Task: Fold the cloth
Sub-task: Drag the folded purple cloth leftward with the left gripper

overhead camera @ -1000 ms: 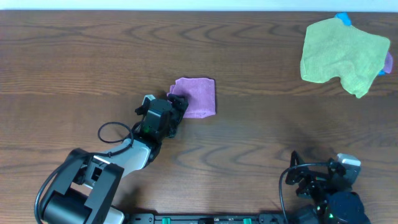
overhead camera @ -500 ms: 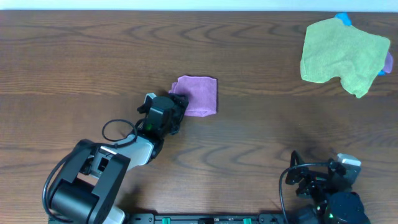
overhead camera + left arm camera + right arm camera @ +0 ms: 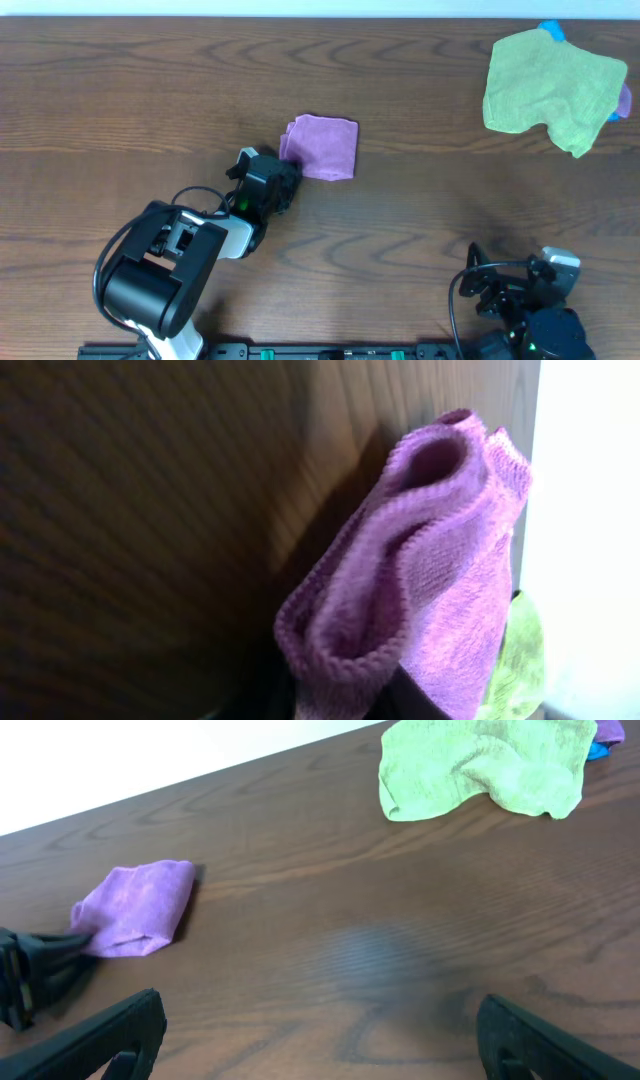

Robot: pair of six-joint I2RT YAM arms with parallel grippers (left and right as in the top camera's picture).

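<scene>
The purple cloth point(image 3: 322, 147) lies doubled near the table's middle, its left edge bunched and raised. My left gripper point(image 3: 285, 172) reaches it from the lower left. In the left wrist view the cloth point(image 3: 420, 560) lies right of centre, and its rolled edge is pinched where my left gripper point(image 3: 340, 700) closes at the bottom. My right gripper point(image 3: 480, 285) rests at the table's near right, far from the cloth. In the right wrist view my right gripper point(image 3: 320, 1040) is open over bare wood, with the cloth point(image 3: 135, 907) at far left.
A larger light-green cloth point(image 3: 550, 85) lies crumpled at the far right corner, with a small blue item point(image 3: 552, 30) and a bit of purple fabric point(image 3: 625, 100) showing at its edges. The wooden table point(image 3: 150, 90) ends at a white strip along the far side.
My left gripper has moved down and closed on the cloth's left edge. The cloth has slid a little right and bunched up there. The right arm has stayed still.
</scene>
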